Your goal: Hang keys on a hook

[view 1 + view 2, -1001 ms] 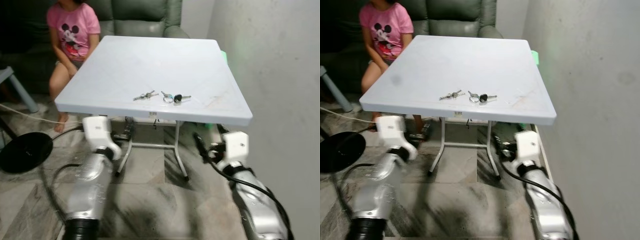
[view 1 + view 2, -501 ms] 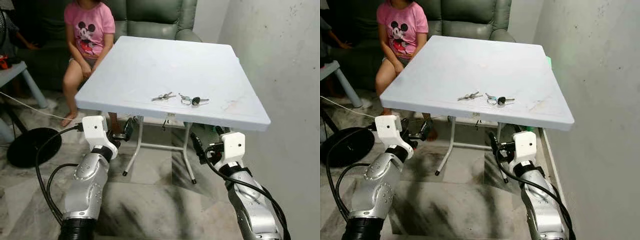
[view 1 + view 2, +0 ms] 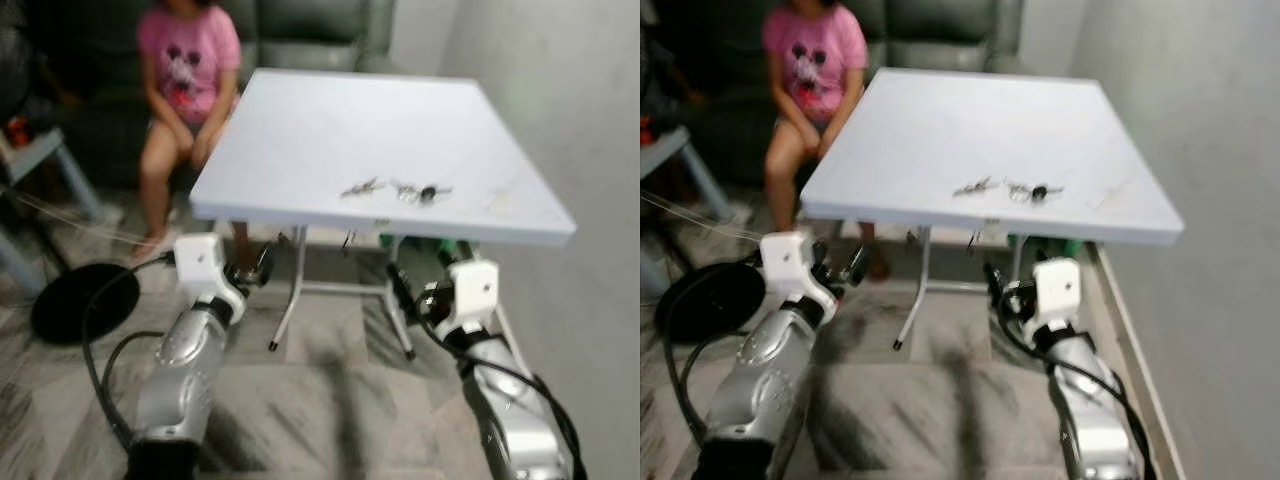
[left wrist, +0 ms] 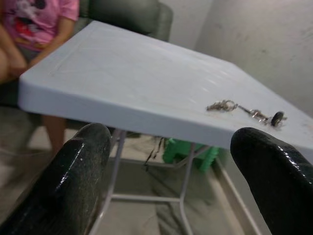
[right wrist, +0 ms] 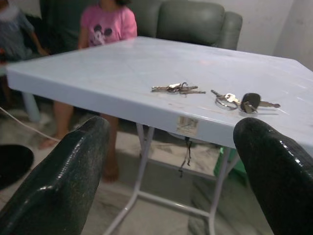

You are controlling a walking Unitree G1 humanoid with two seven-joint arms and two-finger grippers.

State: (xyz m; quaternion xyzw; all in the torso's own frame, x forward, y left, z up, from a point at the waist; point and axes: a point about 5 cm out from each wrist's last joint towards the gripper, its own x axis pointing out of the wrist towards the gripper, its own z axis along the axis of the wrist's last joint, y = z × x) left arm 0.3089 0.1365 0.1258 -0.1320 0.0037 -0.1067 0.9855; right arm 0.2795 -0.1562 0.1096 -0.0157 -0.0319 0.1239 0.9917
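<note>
The whole picture has slid and blurred since half a second ago, so I read that as my own walking, not the things moving. Taking the white table (image 3: 300,140) as landmark: a person (image 3: 190,60) sits at its far left corner; my left gripper (image 4: 168,176) hangs in front of its near edge, fingers wide apart, empty; both key bunches (image 5: 177,88) and (image 5: 243,101) lie near that edge; my right gripper (image 5: 171,171) likewise gapes empty in front of it. I'm closing in

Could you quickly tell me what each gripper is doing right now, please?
Left gripper: open, holding nothing, in front of the table edge.
Right gripper: open, holding nothing, facing the keys.
</note>
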